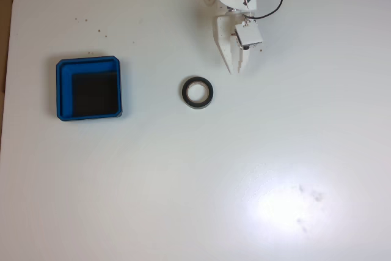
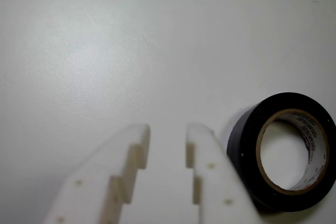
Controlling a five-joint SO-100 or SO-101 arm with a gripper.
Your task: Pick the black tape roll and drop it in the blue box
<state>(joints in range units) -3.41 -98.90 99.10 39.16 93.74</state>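
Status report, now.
Tool slightly open, empty, beside the black tape roll. Roll flat on table, untouched. Blue box empty. Path clear.

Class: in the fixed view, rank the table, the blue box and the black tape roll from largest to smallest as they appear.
1. Table
2. Blue box
3. Black tape roll, about half the box's width
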